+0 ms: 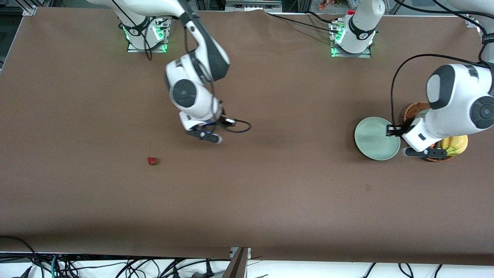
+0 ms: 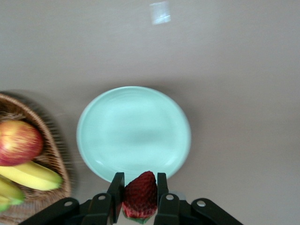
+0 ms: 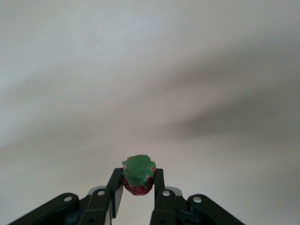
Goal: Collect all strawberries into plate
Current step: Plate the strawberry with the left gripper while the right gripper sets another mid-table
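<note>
My left gripper [image 2: 139, 182] is shut on a red strawberry [image 2: 139, 196] and hangs by the rim of the empty mint-green plate [image 2: 133, 133], on the side toward the basket. In the front view this gripper [image 1: 424, 153] shows between the plate [image 1: 376, 138] and the basket. Over bare table near the middle, my right gripper [image 3: 137, 174] is shut on a second strawberry [image 3: 138, 177] whose green top faces the camera; the front view shows that gripper [image 1: 205, 136] too. A third strawberry [image 1: 153, 161] lies loose on the table, nearer the front camera than the right gripper.
A brown wicker basket [image 2: 57, 157] stands next to the plate at the left arm's end, holding a red apple [image 2: 18, 142] and yellow bananas [image 2: 30, 176]. In the front view the left arm covers most of the basket [image 1: 415, 109]. Cables lie near the arm bases.
</note>
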Controlling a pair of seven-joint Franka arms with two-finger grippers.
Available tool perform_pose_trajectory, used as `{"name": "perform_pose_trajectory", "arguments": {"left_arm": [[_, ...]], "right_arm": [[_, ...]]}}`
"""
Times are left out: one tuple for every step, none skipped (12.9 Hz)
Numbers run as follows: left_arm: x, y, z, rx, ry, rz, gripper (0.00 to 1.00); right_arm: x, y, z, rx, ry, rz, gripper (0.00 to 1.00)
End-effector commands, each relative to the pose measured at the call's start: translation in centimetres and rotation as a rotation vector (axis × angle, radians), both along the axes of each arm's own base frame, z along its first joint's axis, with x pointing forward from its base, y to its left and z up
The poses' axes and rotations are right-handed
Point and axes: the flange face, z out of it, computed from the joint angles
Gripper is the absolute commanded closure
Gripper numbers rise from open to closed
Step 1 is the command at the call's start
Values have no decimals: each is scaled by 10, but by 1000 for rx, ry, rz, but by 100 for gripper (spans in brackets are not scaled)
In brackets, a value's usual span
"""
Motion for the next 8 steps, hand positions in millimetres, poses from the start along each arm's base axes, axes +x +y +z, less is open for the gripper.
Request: {"name": "perform_pose_trajectory", "arguments": {"left_arm": [[-26, 27, -49, -20, -56, -56, 84], [-34, 36, -71, -13, -76, -65, 84], [-41, 43, -94, -7, -89, -73, 84], [-46, 52, -112, 5, -106, -64, 84], [-49, 55, -127, 10, -110, -70, 84], [-50, 57, -135, 11, -102, -74, 84], [-51, 58, -138, 12, -100, -73, 82], [-51, 58, -138, 12, -100, -73, 68]], "right_arm": [[-3, 83, -23, 30, -52, -122, 82], [-12, 110, -33, 55, -80, -180, 82], [-24, 135, -45, 89, -122, -223, 82], [-37, 153, -60, 123, -159, -269, 81], [-51, 167, -72, 149, -183, -297, 79], [-60, 174, -83, 157, -194, -310, 79], [-64, 176, -89, 157, -194, -318, 76], [-66, 177, -94, 152, -193, -317, 72]]}}
